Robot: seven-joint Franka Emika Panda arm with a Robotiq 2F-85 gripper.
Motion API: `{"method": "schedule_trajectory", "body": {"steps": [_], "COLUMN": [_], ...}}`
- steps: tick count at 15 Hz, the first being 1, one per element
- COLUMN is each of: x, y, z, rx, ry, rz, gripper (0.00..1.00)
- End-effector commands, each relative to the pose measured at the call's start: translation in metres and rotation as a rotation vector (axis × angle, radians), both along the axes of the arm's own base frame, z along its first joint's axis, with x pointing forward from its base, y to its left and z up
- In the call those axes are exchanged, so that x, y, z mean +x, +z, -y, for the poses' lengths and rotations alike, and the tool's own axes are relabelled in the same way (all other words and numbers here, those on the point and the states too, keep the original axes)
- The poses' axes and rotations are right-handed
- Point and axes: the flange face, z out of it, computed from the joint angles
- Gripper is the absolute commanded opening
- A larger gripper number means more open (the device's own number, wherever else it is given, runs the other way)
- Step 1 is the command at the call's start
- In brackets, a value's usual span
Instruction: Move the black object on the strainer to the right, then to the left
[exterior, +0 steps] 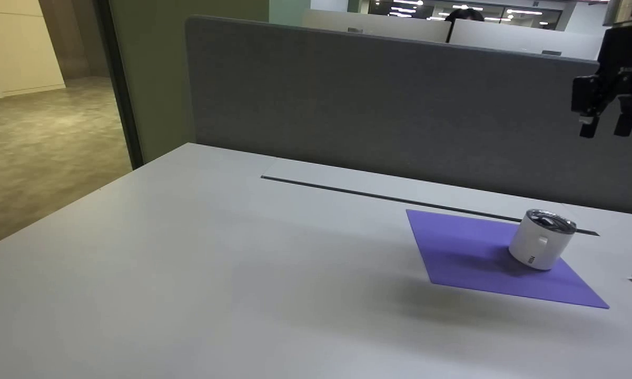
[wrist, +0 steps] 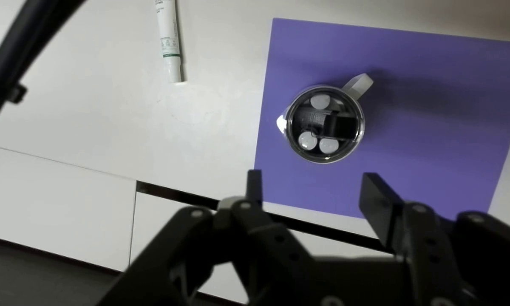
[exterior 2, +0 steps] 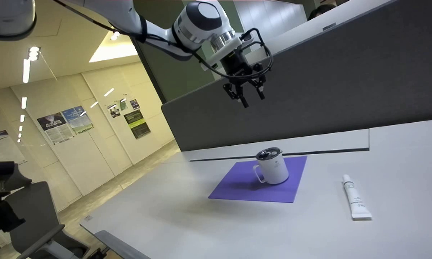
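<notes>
Wrist view now, and the white table (wrist: 216,127) spreads wide beneath the jaws, with the purple mat (wrist: 442,170) on it, lying below and ahead of them. Up next in size, the gripper (wrist: 311,185): jaws parted wide, holding nothing, hanging well above the table in both exterior views! Straight out in front of that gap and lower down stands the white mug (exterior 2: 275,171), upright on the mat. Off to one side of the jaws, well apart, lies a white tube (wrist: 168,42). Topping the mug, a see-through lid (exterior: 552,221), and on it the black object (wrist: 342,126), ahead of the jaws and apart from them.
</notes>
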Motion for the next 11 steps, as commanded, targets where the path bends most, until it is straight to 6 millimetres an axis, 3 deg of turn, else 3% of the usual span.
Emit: {"method": "schedule_trajectory", "body": {"steps": [1, 3, 11], "x": [-0.001, -0.001, -0.002], "y": [0.008, 0.008, -0.002], "z": [0.002, 0.003, 0.004], "rx": [0.026, 0.029, 0.021], "ry": [0.000, -0.001, 0.005], "rz": [-0.004, -0.001, -0.019], "gripper": [0.94, 1.00, 0.99]}}
